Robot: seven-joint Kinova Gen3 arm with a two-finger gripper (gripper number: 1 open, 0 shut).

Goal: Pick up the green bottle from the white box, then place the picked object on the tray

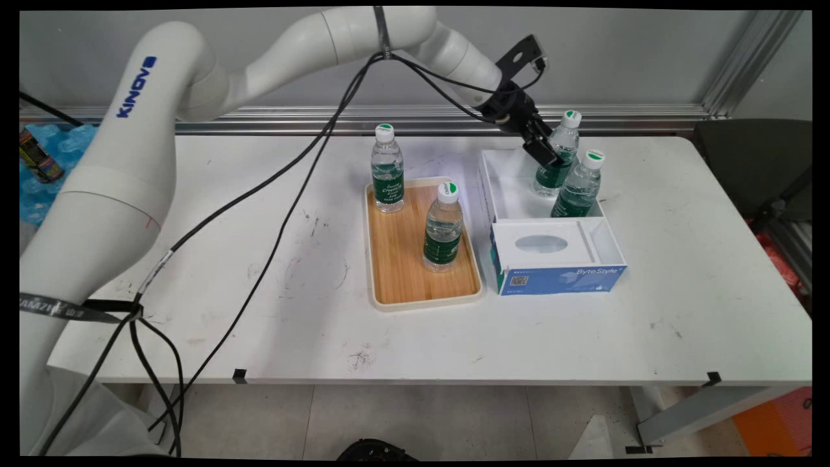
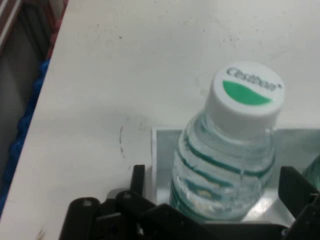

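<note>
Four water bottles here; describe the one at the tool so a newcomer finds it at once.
Find the white box right of the wooden tray. Two bottles stand in it; yours is the far bottle, nearer the wall. Only it has the black tool against its side, unlike the near bottle.

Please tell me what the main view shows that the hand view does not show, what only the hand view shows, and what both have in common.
Only the main view shows the wooden tray with two water bottles standing on it, the tissue box, and a second bottle in the white box. Only the hand view shows the print on the bottle cap from above. Both show the gripper around the far bottle in the white box, and the white table.
</note>
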